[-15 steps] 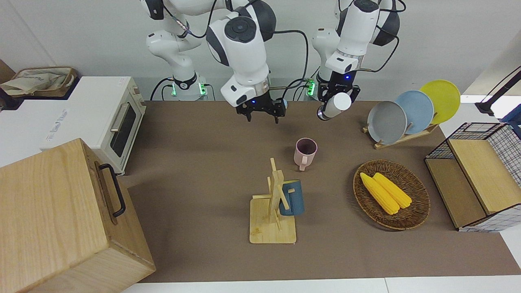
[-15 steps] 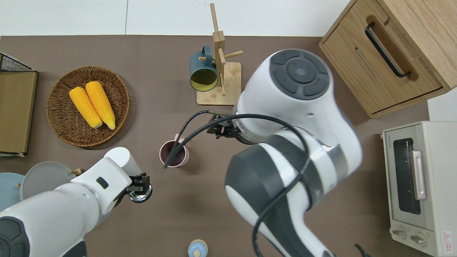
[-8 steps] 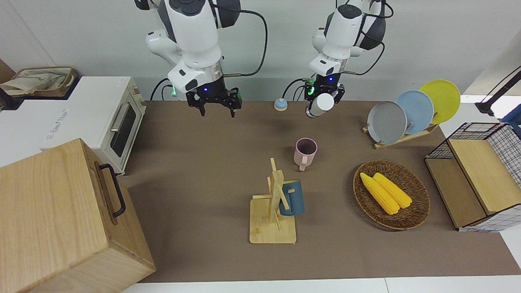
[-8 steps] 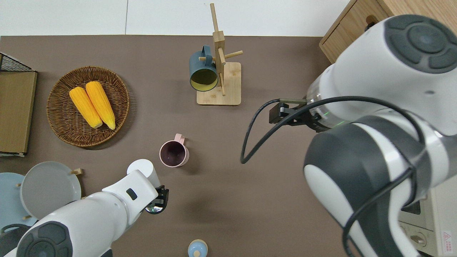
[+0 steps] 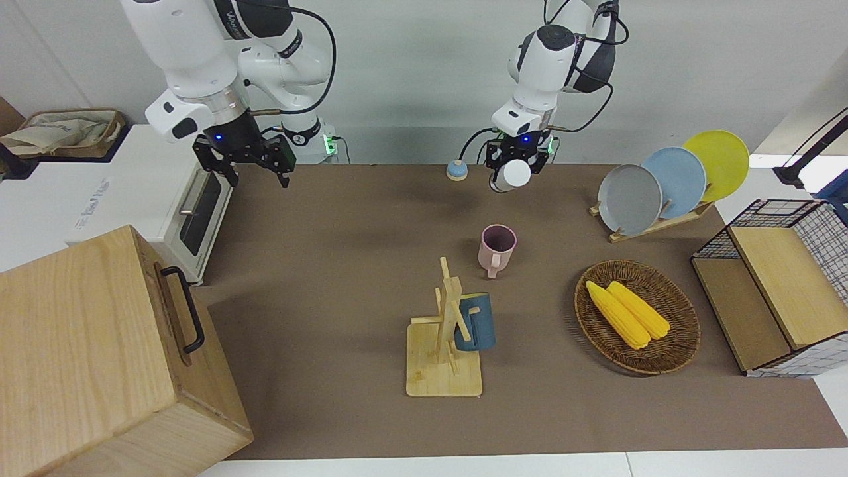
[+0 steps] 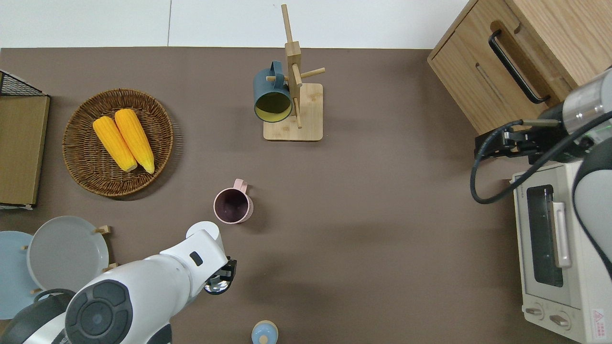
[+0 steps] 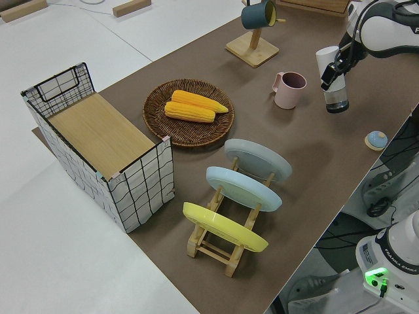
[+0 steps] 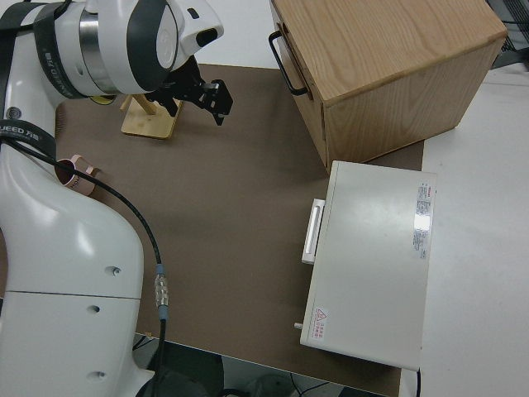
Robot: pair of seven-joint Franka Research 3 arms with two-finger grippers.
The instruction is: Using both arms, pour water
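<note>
— What's changed in the last second?

— My left gripper has moved closer to the pink mug with the bottle. It now hangs over bare mat between that mug and the blue cap. The right gripper has swung well away from the mug, toward the toaster oven.

— Fingers?

— The left pair is clamped on the bottle's body. The right pair is spread wide and holds nothing.

— And the water?

— I see no stream anywhere. Whatever remains is inside the bottle, which is white with a clear end pointing down. I can't read its level, nor tell what the mug holds.

— How do we finish this well?

— I'd finish the pour first. Then I'd level the bottle before lowering it, keep it clear of the mug's rim, and set it down beside the cap.
</note>
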